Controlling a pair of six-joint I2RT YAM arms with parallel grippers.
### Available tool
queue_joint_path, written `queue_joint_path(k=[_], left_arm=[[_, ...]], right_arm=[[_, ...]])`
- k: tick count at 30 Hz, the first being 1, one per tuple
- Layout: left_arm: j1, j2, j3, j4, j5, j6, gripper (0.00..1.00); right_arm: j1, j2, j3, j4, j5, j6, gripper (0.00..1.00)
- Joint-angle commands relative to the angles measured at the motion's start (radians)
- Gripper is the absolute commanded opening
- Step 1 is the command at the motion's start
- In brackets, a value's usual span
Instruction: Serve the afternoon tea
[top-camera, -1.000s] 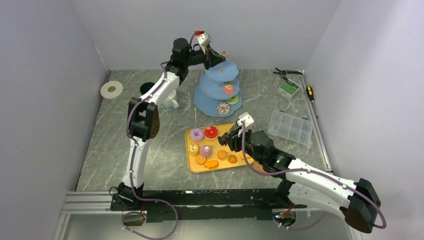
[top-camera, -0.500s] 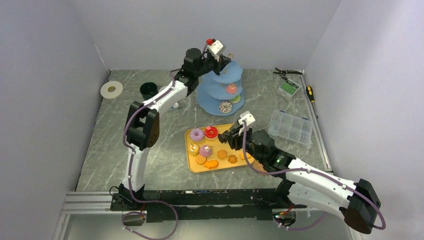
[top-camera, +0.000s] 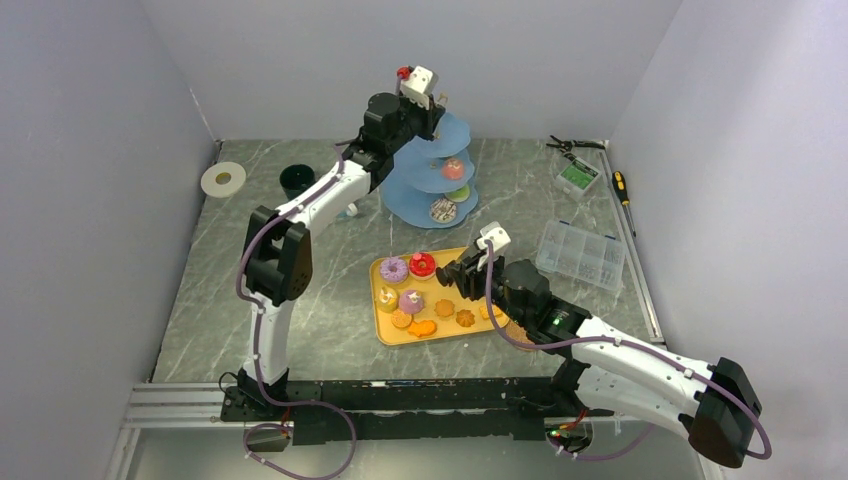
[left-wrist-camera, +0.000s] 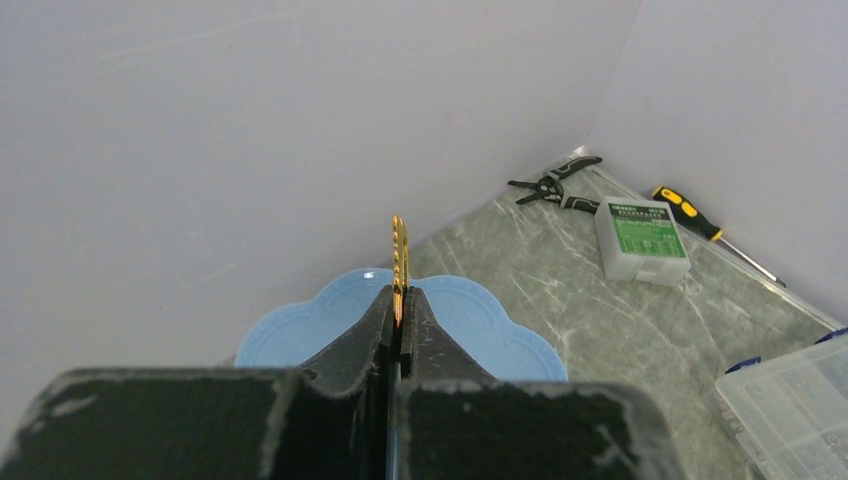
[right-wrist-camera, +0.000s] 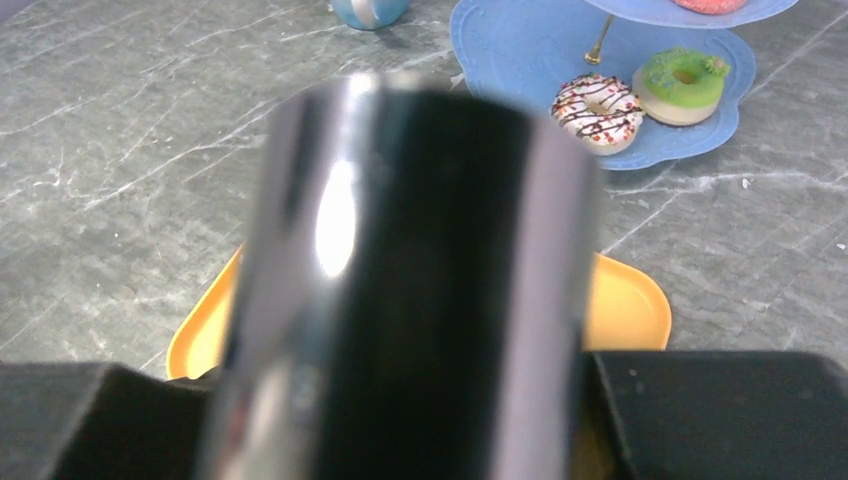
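The grey marbled table (top-camera: 250, 300) carries a yellow tray (top-camera: 376, 300), dark green mug (top-camera: 297, 180), tape roll (top-camera: 223, 179), pliers (top-camera: 572, 145), screwdriver (top-camera: 622, 187) and parts box (top-camera: 581, 255).

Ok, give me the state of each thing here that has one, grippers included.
Light-blue three-tier stand: held by its gold top handle, three doughnuts aboard.
Left gripper: shut on that handle.
Right gripper: shut on black tongs.
Flat yellow tray: loaded with sweets.
Dark green mug: upright.

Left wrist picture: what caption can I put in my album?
Left gripper shut on the gold handle atop the light-blue stand.
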Motion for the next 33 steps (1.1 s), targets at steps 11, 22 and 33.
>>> queue_joint_path(k=[11, 22, 33], left_arm=[[-0.048, -0.120, -0.068, 0.129, -0.168, -0.052, 0.03], [-0.056, -0.177, -0.152, 0.109, -0.156, -0.017, 0.44], [0.128, -0.246, -0.189, -0.106, 0.341, -0.152, 0.93]], right_arm=[[-0.002, -0.009, 0.010, 0.045, -0.006, 0.002, 0.39], [-0.002, 0.027, 0.006, 0.076, -0.004, -0.005, 0.39], [-0.003, 0.039, 0.017, 0.085, -0.015, -0.006, 0.39]])
